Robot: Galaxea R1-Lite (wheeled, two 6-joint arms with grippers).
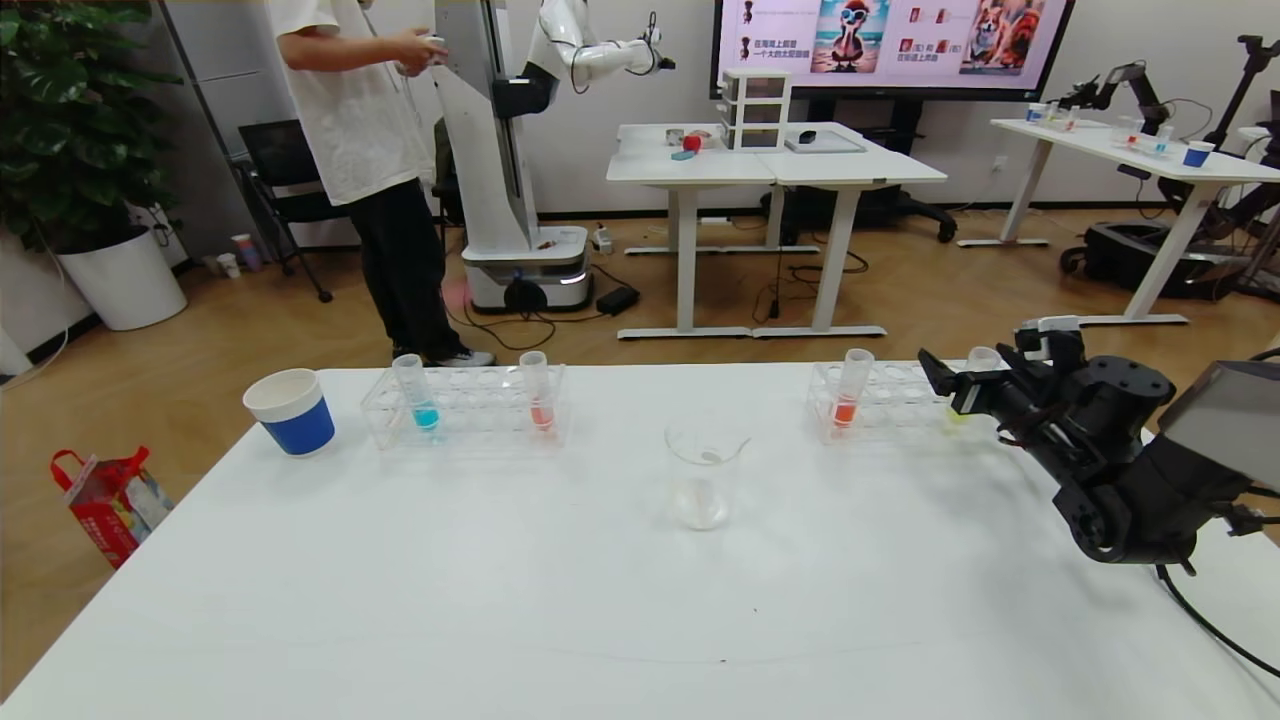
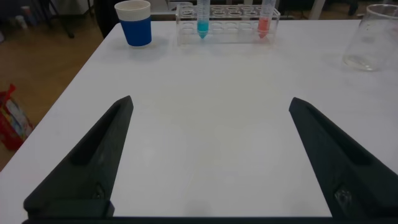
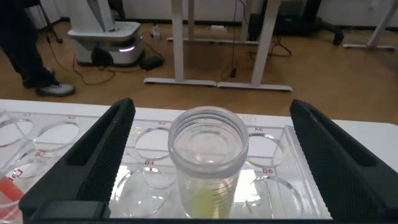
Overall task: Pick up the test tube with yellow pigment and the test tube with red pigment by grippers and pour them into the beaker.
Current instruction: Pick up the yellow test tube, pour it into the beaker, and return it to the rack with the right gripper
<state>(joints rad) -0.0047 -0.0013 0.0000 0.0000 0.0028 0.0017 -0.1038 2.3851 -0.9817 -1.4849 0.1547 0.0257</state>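
Note:
The yellow-pigment test tube (image 1: 978,372) stands in the right clear rack (image 1: 890,400). My right gripper (image 1: 958,385) is open, with one finger on each side of the tube's top. In the right wrist view the tube (image 3: 208,168) stands upright between the fingers of the right gripper (image 3: 211,106), with yellow-green liquid at its bottom. The red-pigment test tube (image 1: 540,398) stands in the left rack (image 1: 465,405) and also shows in the left wrist view (image 2: 264,22). The beaker (image 1: 703,480) stands mid-table between the racks. My left gripper (image 2: 211,102) is open and empty over bare table, out of the head view.
A blue-liquid tube (image 1: 424,395) shares the left rack. A brighter orange-red tube (image 1: 848,392) stands in the right rack. A blue-and-white paper cup (image 1: 292,410) sits at the far left. A person and another robot stand beyond the table.

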